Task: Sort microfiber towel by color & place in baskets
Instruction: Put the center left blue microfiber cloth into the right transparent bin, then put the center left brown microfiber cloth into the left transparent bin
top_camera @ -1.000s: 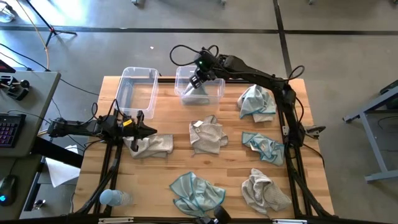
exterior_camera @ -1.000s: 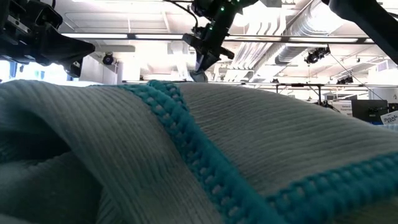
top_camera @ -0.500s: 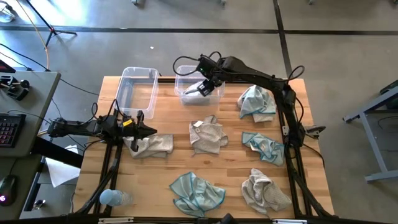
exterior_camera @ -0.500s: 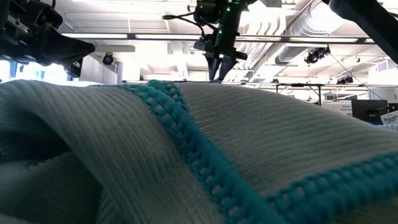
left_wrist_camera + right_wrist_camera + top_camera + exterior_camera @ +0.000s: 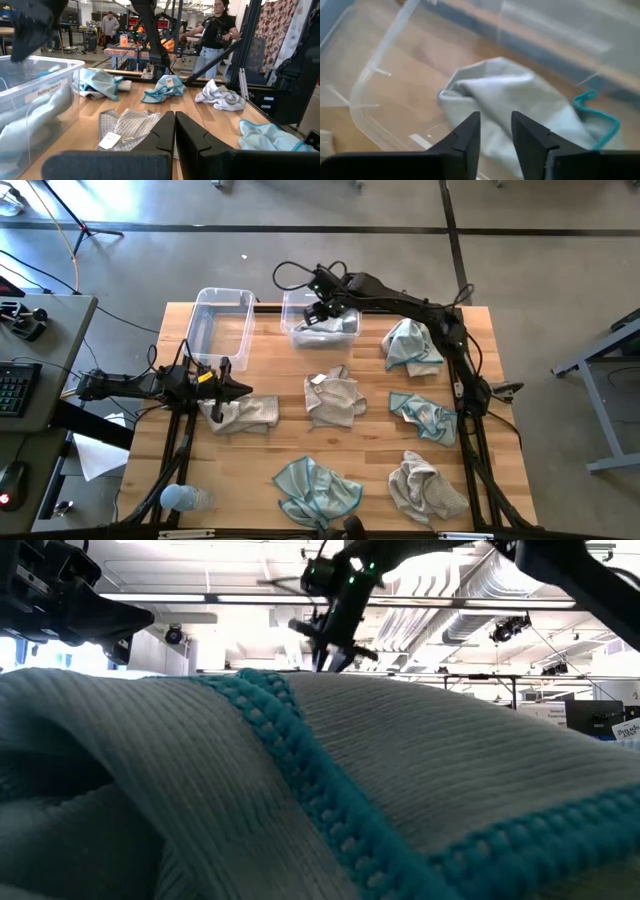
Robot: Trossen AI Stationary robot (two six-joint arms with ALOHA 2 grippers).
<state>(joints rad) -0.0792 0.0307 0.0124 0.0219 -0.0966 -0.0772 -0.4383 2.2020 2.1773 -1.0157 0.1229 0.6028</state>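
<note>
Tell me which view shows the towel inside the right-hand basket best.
Right wrist view: the teal-edged towel fills the frame inside the basket. High view shows it small, partly under the right end effector. Low view hides it.

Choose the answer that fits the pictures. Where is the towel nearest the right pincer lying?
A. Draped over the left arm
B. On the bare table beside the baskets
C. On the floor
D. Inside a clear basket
D: the right wrist view shows the pale teal-edged towel inside the clear basket, below the right pincer.
</note>
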